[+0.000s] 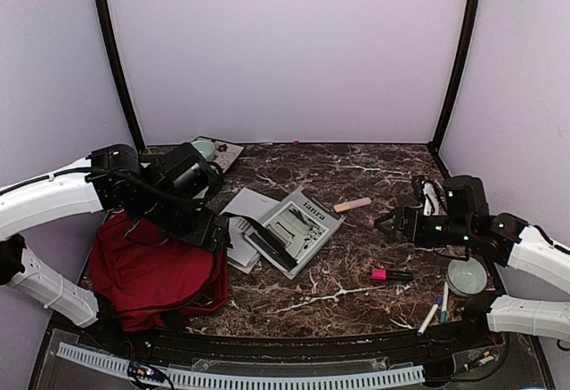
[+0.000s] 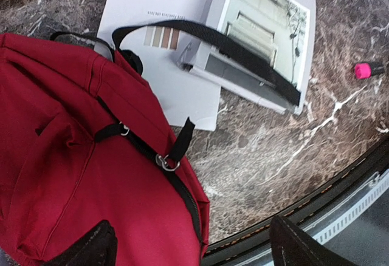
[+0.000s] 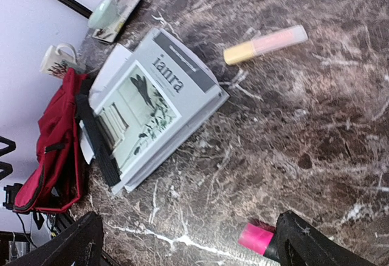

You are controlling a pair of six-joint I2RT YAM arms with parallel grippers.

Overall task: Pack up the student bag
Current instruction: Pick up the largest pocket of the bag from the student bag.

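Left tool (image 2: pixel 191 245), crumpled red student bag (image 2: pixel 67 156), veined marble table (image 2: pixel 261 147)

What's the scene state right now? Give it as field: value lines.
student bag: dark red, lying at the left near corner of the table
strap: black, draped across the magazine
magazine: grey cover, beside the bag, on a white book
orange highlighter: lying alone right of the magazine
pink-capped marker: on the table near the right arm
left gripper: open, above the bag's edge, holding nothing
right gripper: open, over the table by the marker, holding nothing
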